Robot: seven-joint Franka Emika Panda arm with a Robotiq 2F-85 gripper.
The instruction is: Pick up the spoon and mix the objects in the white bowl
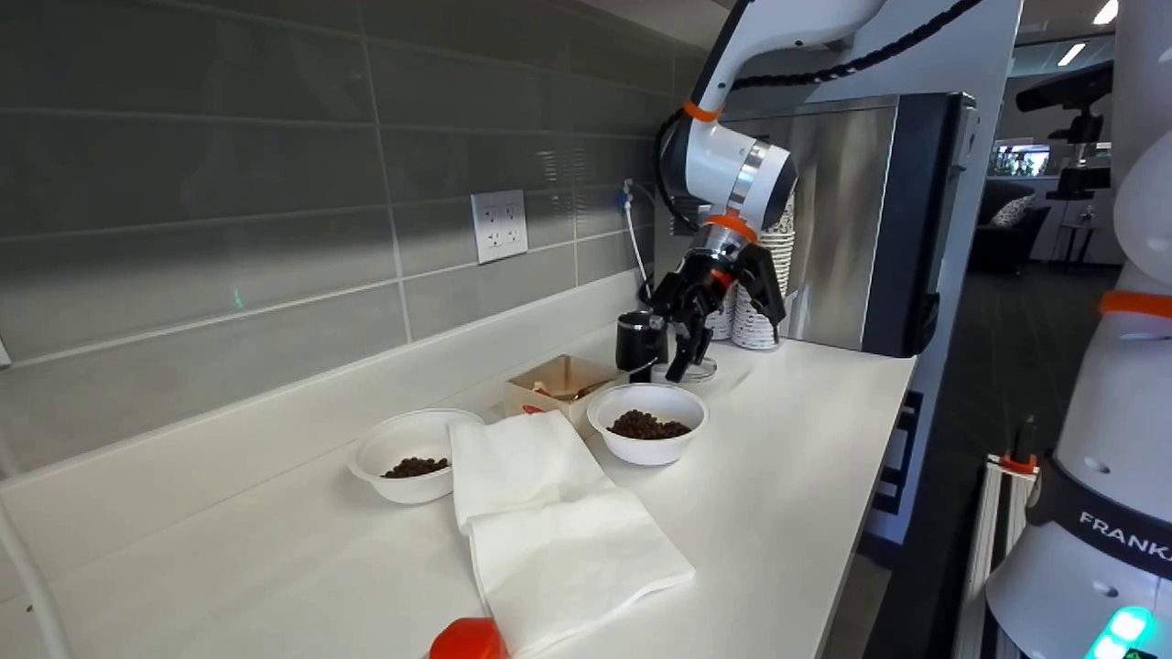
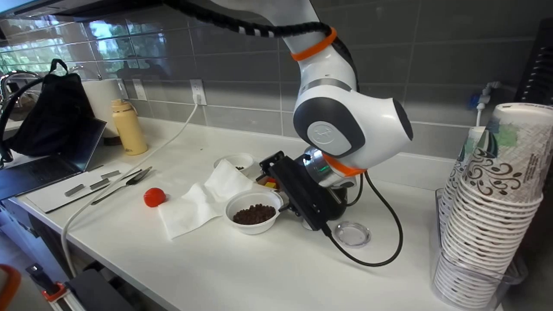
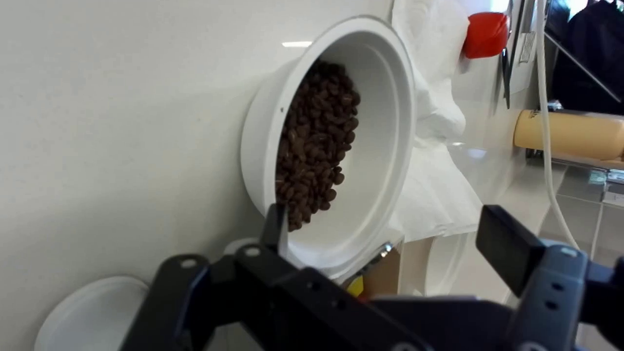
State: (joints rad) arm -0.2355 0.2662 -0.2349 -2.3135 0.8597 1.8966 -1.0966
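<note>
Fingers wide apart, nothing clamped, right by the white bowl; one tip overlaps its rim in the wrist view, contact unclear. Spoon (best guess: the thin silvery strip at the edge of the box, mostly hidden) seems rested there so one end juts out, off the counter and easier to pinch. The wide spread likely leaves room to come round it, so the step is probably lining up for the pick; mixing not yet begun. Bowl set just beside the box, presumably for a short carry.

Containers: white bowl holds the objects, small brown pieces over the bottom, well below the rim, so stirring should have some headroom; light-looking bowl, could skid. Box has red and yellow items, only partly seen. Similar-sized bowl beyond the paper towel has a lesser, dark heap, partly hidden behind the towel, not for this job. Towel probably there to catch spills.
</note>
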